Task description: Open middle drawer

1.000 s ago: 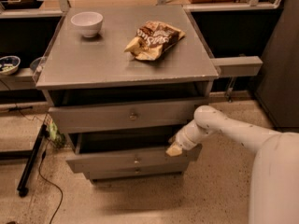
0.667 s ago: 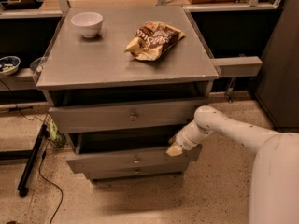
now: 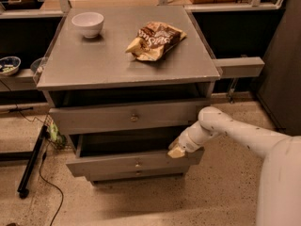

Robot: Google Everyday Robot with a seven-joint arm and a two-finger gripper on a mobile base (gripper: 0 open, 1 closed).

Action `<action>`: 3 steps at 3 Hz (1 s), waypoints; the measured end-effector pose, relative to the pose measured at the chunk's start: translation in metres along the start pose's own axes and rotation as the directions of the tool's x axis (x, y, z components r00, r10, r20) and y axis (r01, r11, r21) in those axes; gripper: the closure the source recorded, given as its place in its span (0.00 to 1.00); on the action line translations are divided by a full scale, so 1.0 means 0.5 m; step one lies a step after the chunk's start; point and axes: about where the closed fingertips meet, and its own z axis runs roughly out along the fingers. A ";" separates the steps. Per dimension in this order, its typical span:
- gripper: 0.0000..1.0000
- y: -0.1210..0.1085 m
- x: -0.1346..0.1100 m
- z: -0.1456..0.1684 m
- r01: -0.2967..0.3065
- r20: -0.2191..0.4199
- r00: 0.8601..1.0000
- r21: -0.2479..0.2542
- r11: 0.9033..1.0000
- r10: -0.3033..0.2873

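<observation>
Currently the grey flat-fronted wooden middle drawer (image 3: 108, 164), small round metal knob (image 3: 138, 163) at centre, is sitting pulled partway out of the grey cabinet (image 3: 117, 62). The white arm's gripper (image 3: 176, 151) is resting at its front's right end; grip state cannot be told.

Three drawers, two bowls, one snack bag (image 3: 155, 40), one pincer (image 3: 176, 150).
The one grey cabinet (image 3: 207, 79) stacks a top drawer (image 3: 94, 120), the middle drawer (image 3: 103, 165) and a bottom drawer (image 3: 113, 175), with one round knob each, three knobs in all. One white bowl (image 3: 88, 23) and the single bag lie on its surface (image 3: 94, 65); a second bowl (image 3: 8, 65) sits off to the cabinet's left. The one pincer is at the right end of the middle drawer's front.
</observation>
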 end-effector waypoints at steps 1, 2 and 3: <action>1.00 0.012 0.001 -0.009 -0.003 0.009 1.000 -0.004 1.000 0.003; 1.00 0.006 0.001 -0.011 -0.003 0.009 1.000 -0.004 1.000 0.003; 1.00 0.008 -0.008 -0.023 0.002 0.027 1.000 0.002 1.000 -0.002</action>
